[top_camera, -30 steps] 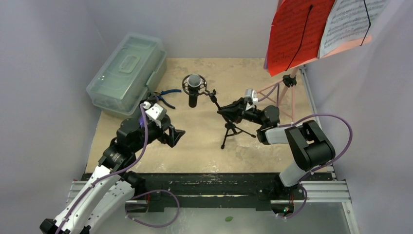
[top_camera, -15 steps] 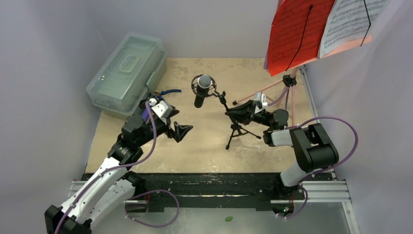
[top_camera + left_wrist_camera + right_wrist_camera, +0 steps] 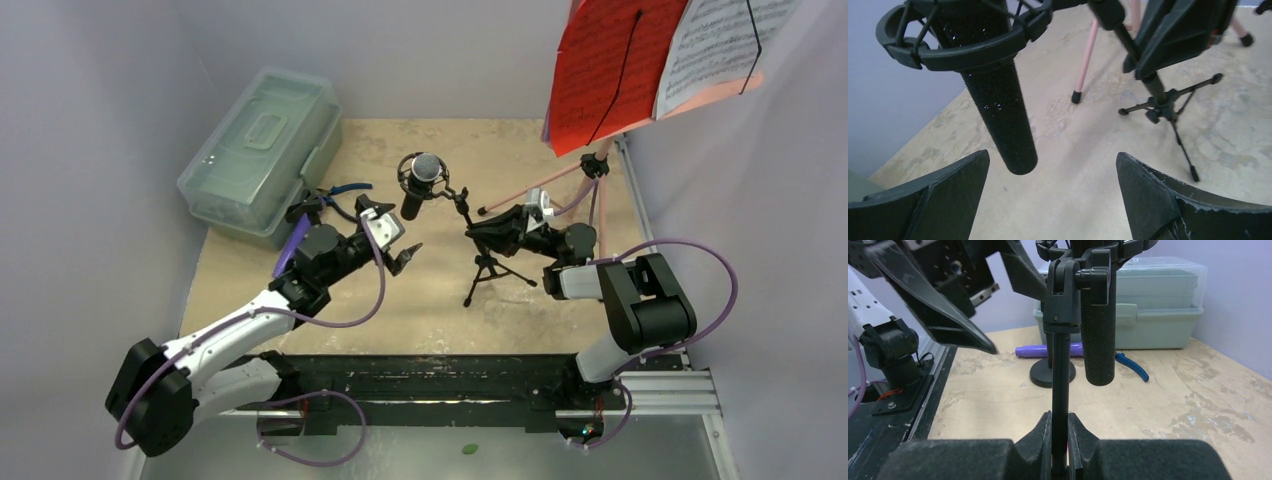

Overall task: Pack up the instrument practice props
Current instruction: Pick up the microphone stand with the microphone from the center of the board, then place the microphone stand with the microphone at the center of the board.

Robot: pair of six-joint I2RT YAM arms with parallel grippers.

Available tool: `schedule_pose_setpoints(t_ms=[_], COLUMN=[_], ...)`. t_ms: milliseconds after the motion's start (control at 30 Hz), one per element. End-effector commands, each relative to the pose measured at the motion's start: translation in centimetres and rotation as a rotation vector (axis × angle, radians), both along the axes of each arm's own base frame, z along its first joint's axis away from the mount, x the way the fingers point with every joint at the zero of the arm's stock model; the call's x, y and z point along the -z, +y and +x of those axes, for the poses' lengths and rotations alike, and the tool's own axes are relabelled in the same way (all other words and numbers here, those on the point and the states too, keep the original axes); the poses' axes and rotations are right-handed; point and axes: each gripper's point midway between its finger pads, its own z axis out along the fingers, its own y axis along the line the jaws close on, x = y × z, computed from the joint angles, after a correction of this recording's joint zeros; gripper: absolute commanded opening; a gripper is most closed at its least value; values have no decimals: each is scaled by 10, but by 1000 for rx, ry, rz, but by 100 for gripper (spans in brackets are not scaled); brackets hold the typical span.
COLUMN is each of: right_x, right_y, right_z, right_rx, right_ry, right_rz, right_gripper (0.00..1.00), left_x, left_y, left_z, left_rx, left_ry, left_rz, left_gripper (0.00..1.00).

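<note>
Our right hand [image 3: 1060,429] grips the black mic tripod [image 3: 1060,375] by its pole. Our left hand [image 3: 1053,170] gapes empty just beside the microphone [image 3: 1000,115].

Soft, even light from above; faint shadow under tripod [image 3: 487,272]; top view sharp; left wrist: fingers [image 3: 933,200] blurred, mic [image 3: 1004,117] ahead of jaws crisp; right wrist: fingers [image 3: 948,460] blurred, tripod between jaws crisp.

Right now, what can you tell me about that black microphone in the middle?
The black microphone has a textured barrel and silvery mesh head. It hangs barrel-down in a black ring mount atop a thin black tripod, whose post the right arm's fingers clamp. The left arm's fingers stand open near its lower end, not touching.
</note>
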Motion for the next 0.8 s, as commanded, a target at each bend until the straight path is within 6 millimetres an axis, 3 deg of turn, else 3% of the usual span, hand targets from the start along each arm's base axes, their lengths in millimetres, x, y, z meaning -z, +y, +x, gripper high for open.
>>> schedule_pose_setpoints(t_ms=[0, 300, 567, 767], right_x=[9, 10, 13, 14], right_y=[-9, -10, -10, -9], right_z=[-11, -11, -11, -12], right_rx=[-27, -30, -39, -45], right_ry=[-76, -76, -67, -65], right_rz=[-25, -28, -32, -34], right_gripper=[0, 0, 0, 0], left_x=[-34, -32, -17, -18], left_y=[3, -16, -37, -42], left_z=[39, 74, 92, 94], left_rx=[-141, -176, -132, -117], left_ry=[-192, -216, -150, -140], left_rz=[-17, -75, -113, -142], left_gripper=[97, 95, 78, 53])
